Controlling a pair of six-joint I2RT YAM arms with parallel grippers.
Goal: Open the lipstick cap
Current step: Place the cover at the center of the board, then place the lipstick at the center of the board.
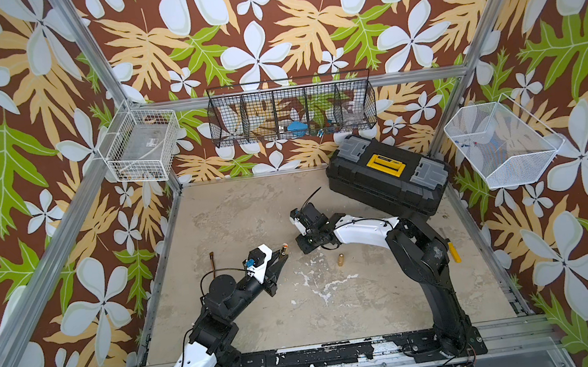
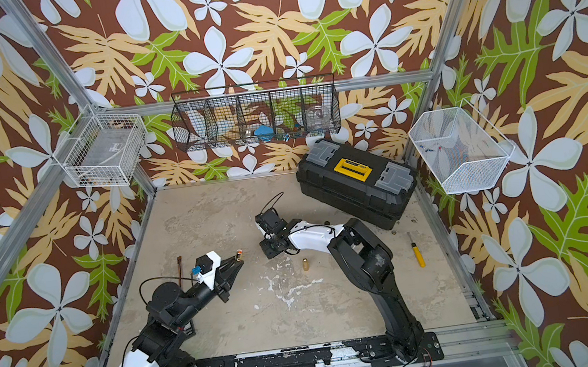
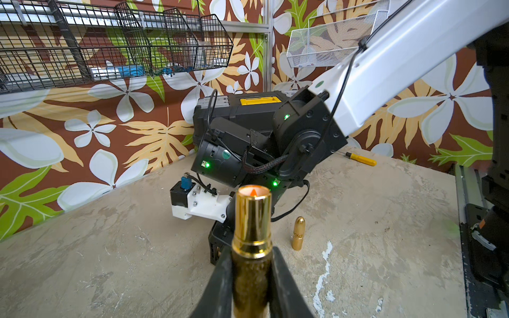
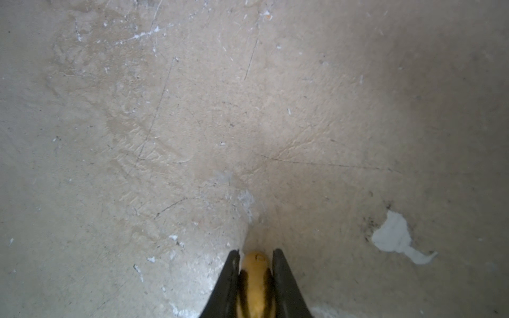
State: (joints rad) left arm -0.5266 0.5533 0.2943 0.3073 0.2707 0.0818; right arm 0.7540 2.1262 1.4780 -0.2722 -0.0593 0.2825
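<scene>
Here, uncapped gold lipstick (image 3: 252,220), orange tip (image 3: 253,192), gripped by left jaws, right jaws clenching gold piece (image 4: 256,275)

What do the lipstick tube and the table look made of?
The tube looks like polished gold metal or metal-plated plastic; its sharp, mirror-like highlights fit either. The table is probably a painted or coated board, matte beige; white patches show where the top layer has chipped off.

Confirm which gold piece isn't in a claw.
The bullet-shaped gold piece standing upright on the table, untouched. The uncapped lipstick tube is clamped in the left claw; a rounded gold piece sits in the right claw.
</scene>
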